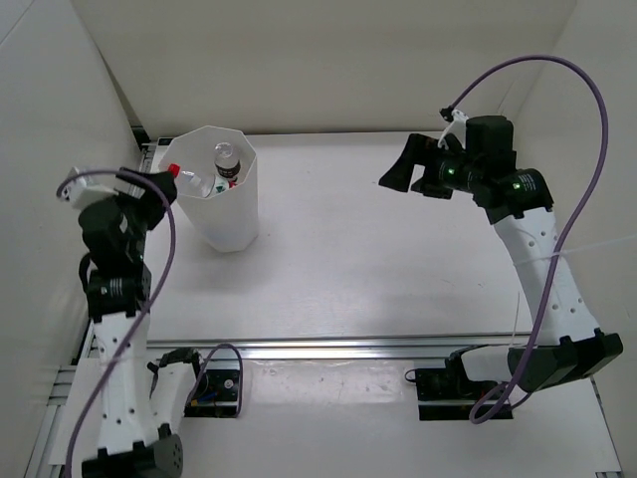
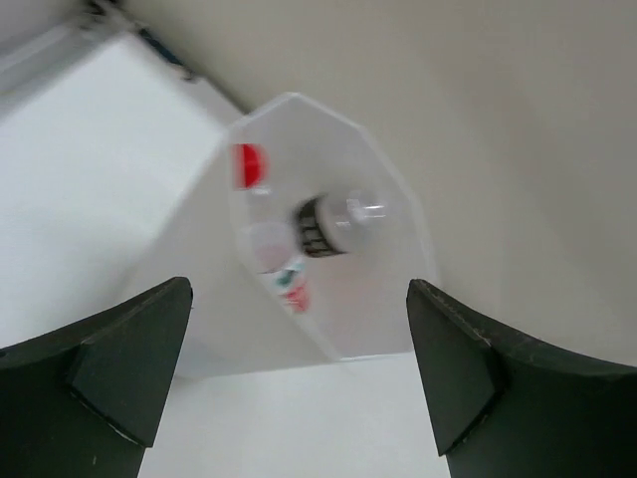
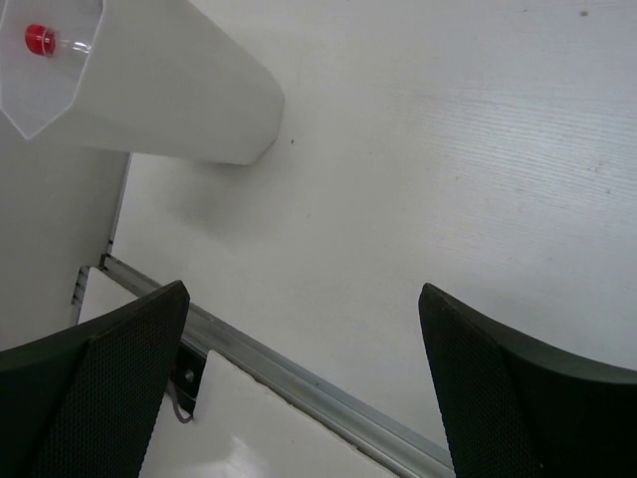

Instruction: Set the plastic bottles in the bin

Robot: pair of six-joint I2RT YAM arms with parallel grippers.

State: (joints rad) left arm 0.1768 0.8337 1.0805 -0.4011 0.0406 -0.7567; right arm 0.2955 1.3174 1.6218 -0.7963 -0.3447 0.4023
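The white faceted bin (image 1: 231,221) stands at the back left of the table. Inside it lie a red-capped bottle (image 1: 175,170) and a black-labelled clear bottle (image 1: 226,157); a red and green label (image 1: 220,184) shows below them. Any other bottles in the bin are hidden. The left wrist view looks into the bin (image 2: 388,299) and shows the red cap (image 2: 249,164) and the black-labelled bottle (image 2: 336,224). My left gripper (image 1: 159,189) is open and empty, just left of the bin's rim. My right gripper (image 1: 410,174) is open and empty, raised over the back right of the table.
A metal rail (image 1: 348,349) runs across the near edge of the table, also in the right wrist view (image 3: 328,388). White walls enclose the left, back and right sides. The bin (image 3: 179,90) lies far from the right gripper (image 3: 304,383).
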